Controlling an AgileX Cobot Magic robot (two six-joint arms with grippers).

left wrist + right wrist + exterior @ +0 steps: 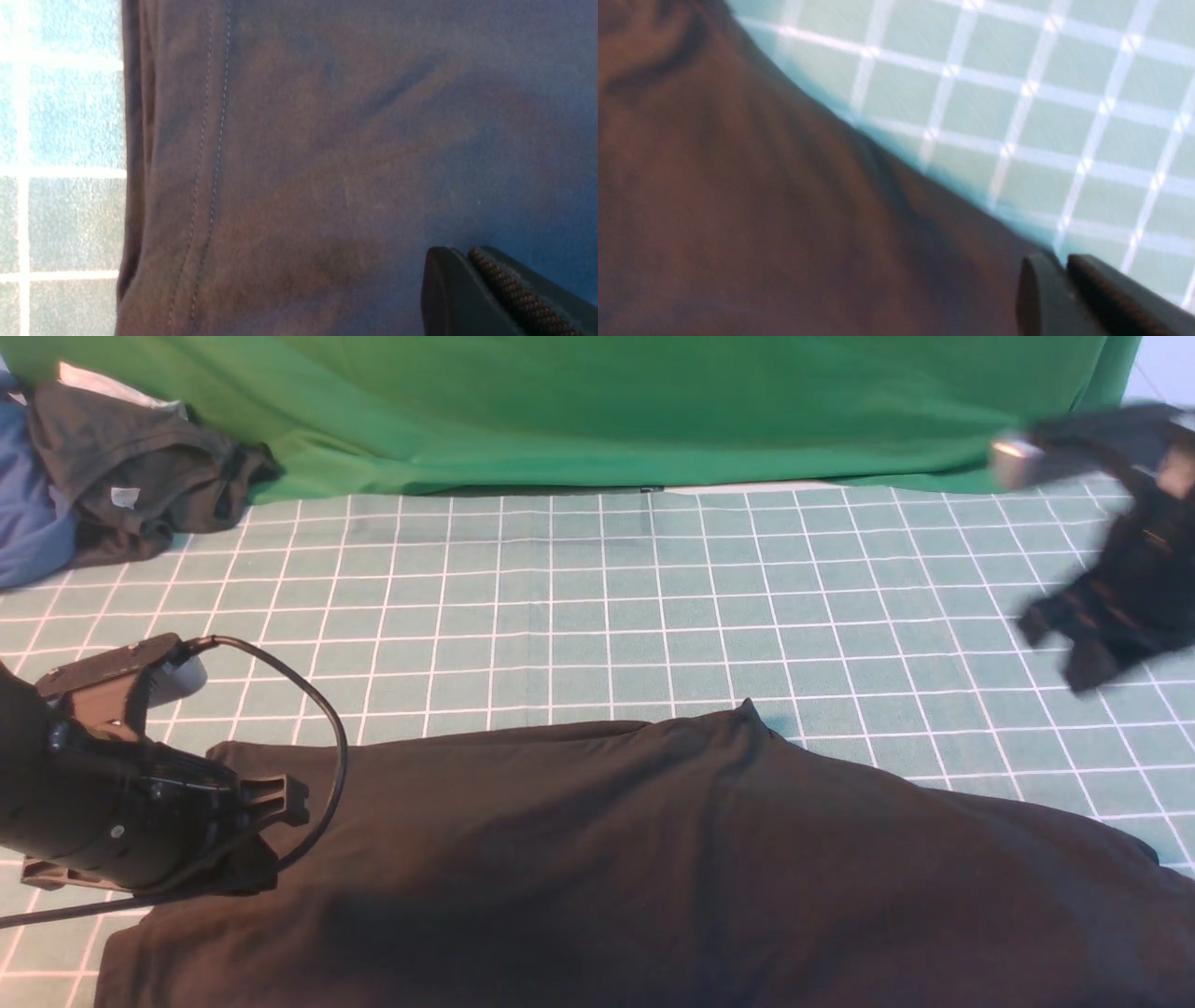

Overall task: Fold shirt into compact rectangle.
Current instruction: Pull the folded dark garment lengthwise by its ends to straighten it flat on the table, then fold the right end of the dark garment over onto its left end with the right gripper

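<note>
In the front view, the black shirt [653, 859] lies spread across the lower part of the frame on a teal mat [607, 597] with a white grid. Its far edge rises to a small peak just right of centre. The left gripper [280, 803] sits at the lower left, low over the shirt's left edge, with a black cable [322, 709] looping past it. The right gripper [1060, 649] is at the right edge, blurred, above bare mat and apart from the shirt. A green cloth [607, 411] fills the top. A dark garment [140, 467] with a small white tag and a blue cloth [28, 523] lie in the upper left corner.

In the left wrist view, the shirt [327, 140] covers most of the picture, its double-stitched hem beside the mat [60, 116]. The left gripper's [467, 261] fingers [444, 298] are pressed together over the cloth, and nothing shows between them.

The right wrist view is blurred. The shirt's [738, 210] edge runs diagonally against the mat [1041, 116]. The right gripper's [1064, 266] fingers [1036, 303] stand close side by side near that edge. I cannot tell whether they touch.
</note>
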